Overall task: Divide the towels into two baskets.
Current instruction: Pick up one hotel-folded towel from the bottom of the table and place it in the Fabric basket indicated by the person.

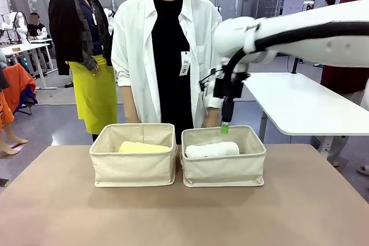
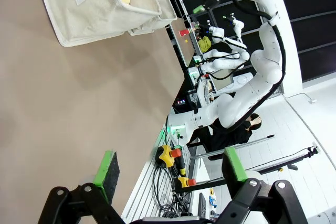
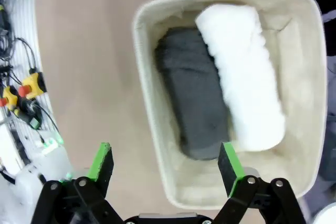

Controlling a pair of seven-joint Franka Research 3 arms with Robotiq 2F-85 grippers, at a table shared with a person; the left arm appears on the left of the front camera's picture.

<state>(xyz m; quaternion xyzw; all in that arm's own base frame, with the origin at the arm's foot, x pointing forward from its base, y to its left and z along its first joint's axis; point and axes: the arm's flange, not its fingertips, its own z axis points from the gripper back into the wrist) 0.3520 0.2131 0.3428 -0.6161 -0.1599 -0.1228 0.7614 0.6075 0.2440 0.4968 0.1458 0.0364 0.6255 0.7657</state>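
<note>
Left pincer (image 2: 168,174): jaws wide, empty, low over bare tabletop (image 2: 68,108) near your edge, well apart from left basket (image 1: 134,164). Yellow towel (image 1: 143,147) lies inside it, long axis parallel to far edge.

Right basket (image 1: 224,164): dark grey towel (image 3: 197,100) and white towel (image 3: 241,74) touching side by side, axes along basket length.

Right pincer (image 3: 165,166): jaws wide, empty, hovering above right basket's near side. Judgement: split looks finished; cream towel not discernible.

A brown table (image 1: 184,205) carries two beige canvas baskets side by side near its far edge, their adjacent walls almost touching. The left basket (image 1: 134,162) and the right basket (image 1: 223,164) both stand upright, directly on the tabletop.
</note>
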